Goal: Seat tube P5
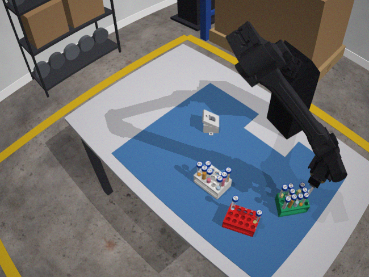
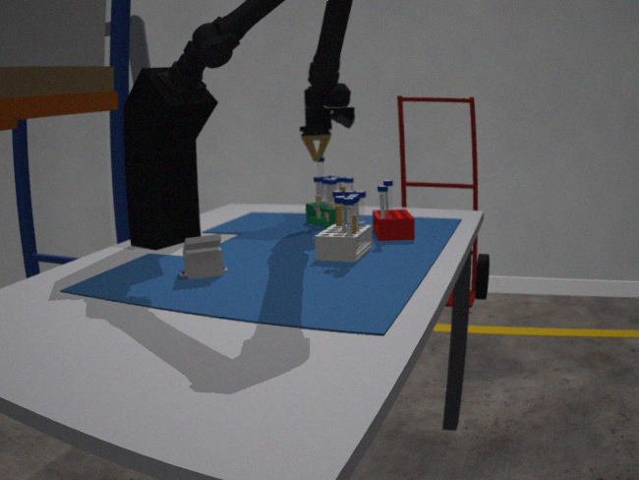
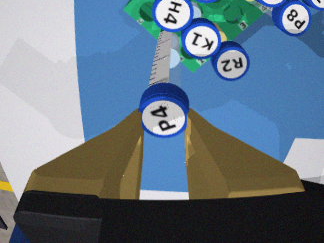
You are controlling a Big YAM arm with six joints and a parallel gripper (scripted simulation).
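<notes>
My gripper (image 3: 164,119) is shut on the blue cap of a tube (image 3: 163,111) whose label reads P4. It holds the tube upright over the edge of the green rack RA (image 3: 199,12). The tube's shaft runs down toward the rack's corner beside the H4 cap (image 3: 171,11). In the exterior view the gripper (image 2: 316,153) holds the tube's cap (image 2: 319,162) higher than the other caps in RA (image 2: 320,210). No P5 cap shows. White rack RB (image 1: 212,181) holds several tubes.
Red rack QR (image 1: 241,219) holds two tubes, at its far left (image 1: 235,198) and right (image 1: 259,213). The grey DONE box (image 1: 210,120) stands farther along the blue mat. The arm's black base (image 1: 286,98) is behind RA.
</notes>
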